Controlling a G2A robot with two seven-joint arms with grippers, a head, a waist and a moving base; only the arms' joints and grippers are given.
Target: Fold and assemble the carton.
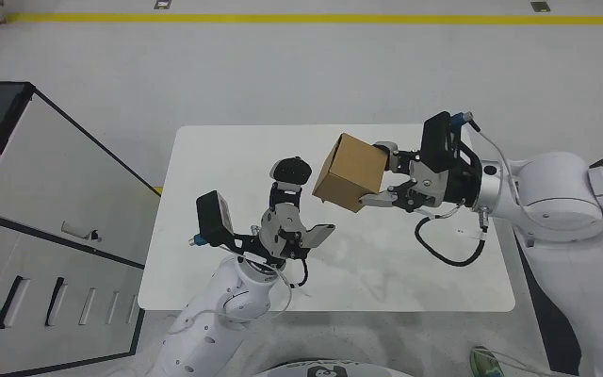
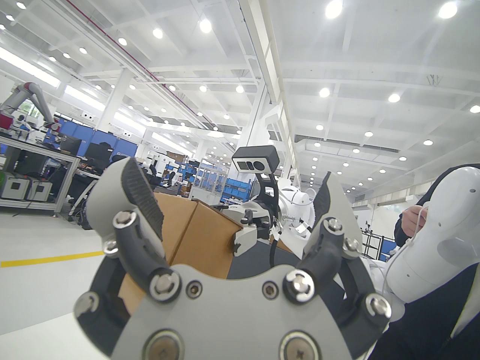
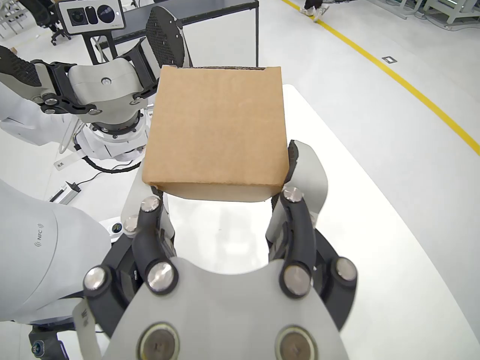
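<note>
Mid-frame, the right claw (image 1: 382, 174) clamps a squared-up brown cardboard carton (image 1: 349, 170), left claw (image 1: 303, 203) gaping beside it; flap-closing likely remains.

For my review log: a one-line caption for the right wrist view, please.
Right pincer clamps the brown carton over the white table, left pincer open close behind it.

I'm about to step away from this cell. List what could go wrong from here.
1. The carton hangs tilted above the table, held at one end by the right claw alone; a push from the other arm could twist it in the grip or drop it.
2. The left claw stands open with one finger close beside the carton; closing carelessly may dent a wall or knock it loose.
</note>
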